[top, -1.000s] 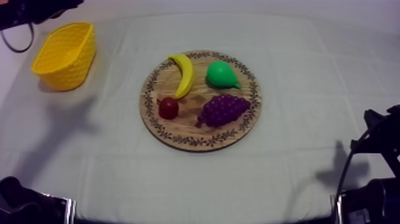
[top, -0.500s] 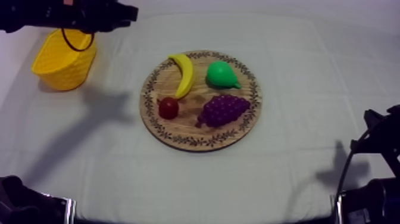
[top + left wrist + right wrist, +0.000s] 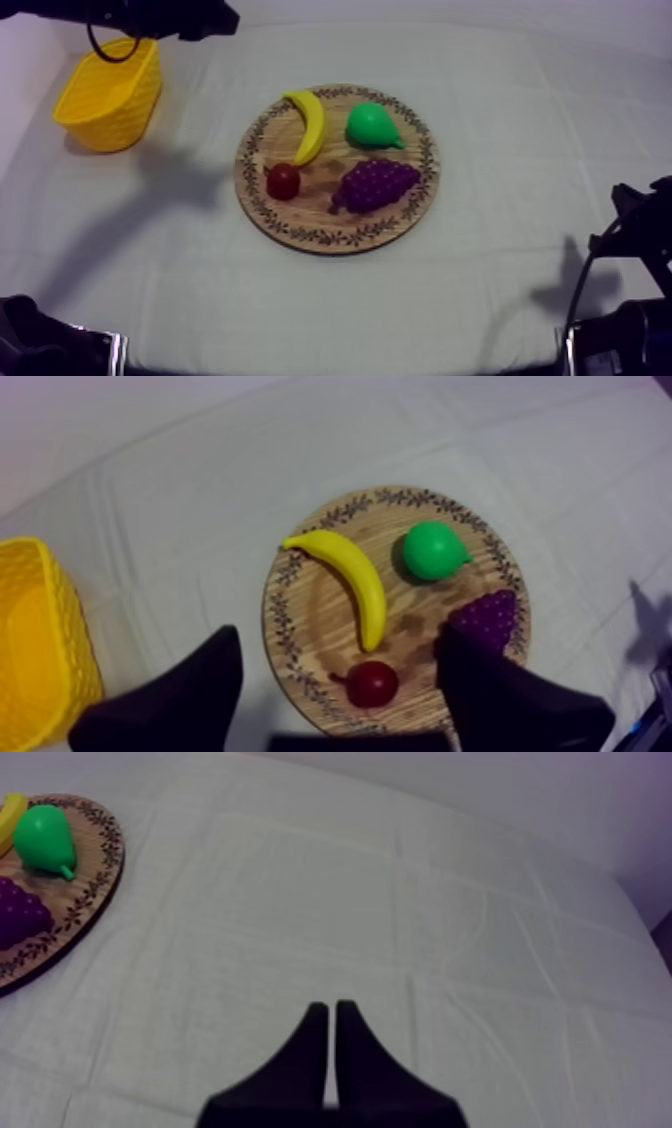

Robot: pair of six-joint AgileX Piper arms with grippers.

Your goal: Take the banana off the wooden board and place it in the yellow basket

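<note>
The yellow banana (image 3: pixel 308 125) lies curved on the left part of the round wooden board (image 3: pixel 338 228), beside the green pear (image 3: pixel 372 125). My left gripper (image 3: pixel 225 18) hangs high at the back, just right of the yellow basket (image 3: pixel 108 92) and well short of the board. In the left wrist view its black fingers (image 3: pixel 190 696) stand wide apart with nothing between them, the gripper (image 3: pixel 340 631) looking down on the banana (image 3: pixel 350 571) from a distance. My right gripper (image 3: pixel 331 1022) is shut as a narrow wedge over bare cloth, far right of the board (image 3: pixel 85 882).
A small red fruit (image 3: pixel 283 181) and purple grapes (image 3: pixel 375 185) lie on the front half of the board. The basket stands at the far left. My right arm (image 3: pixel 630 290) rests low at the right edge. Bare cloth lies between basket and board.
My left arm has swung in from the far left corner, over the basket and toward the board. Fruit, board, basket and right arm have not moved.
</note>
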